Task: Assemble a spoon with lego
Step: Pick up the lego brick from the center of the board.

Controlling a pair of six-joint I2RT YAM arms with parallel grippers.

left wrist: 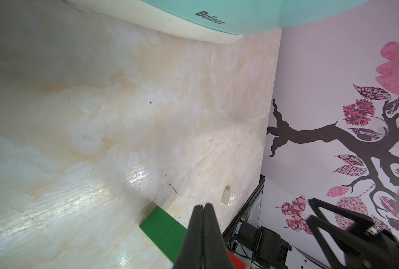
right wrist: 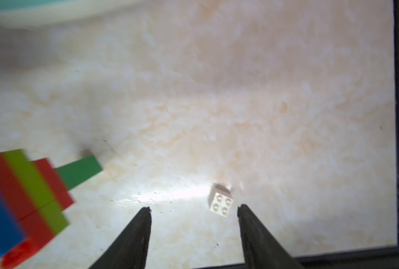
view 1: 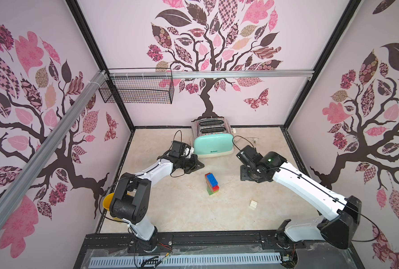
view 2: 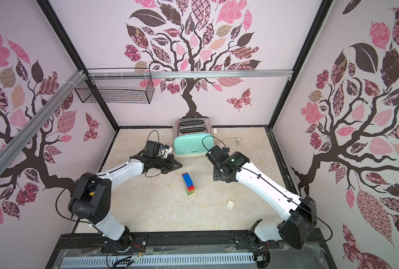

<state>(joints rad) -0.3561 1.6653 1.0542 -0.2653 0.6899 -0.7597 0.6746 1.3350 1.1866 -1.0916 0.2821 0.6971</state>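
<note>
From my remote station, the right wrist view smears the spoon [right wrist: 28, 193] into soft colour bands, its blue end cut off at the frame edge. The left wrist view shows me only a green strip and a red corner of it beside the white brick [left wrist: 228, 198], the rest hidden behind the black fingers [left wrist: 197, 235]. A yellow object [view 1: 107, 202], well apart from the white brick, sits mostly hidden behind the left arm's joint; I cannot identify it.
</note>
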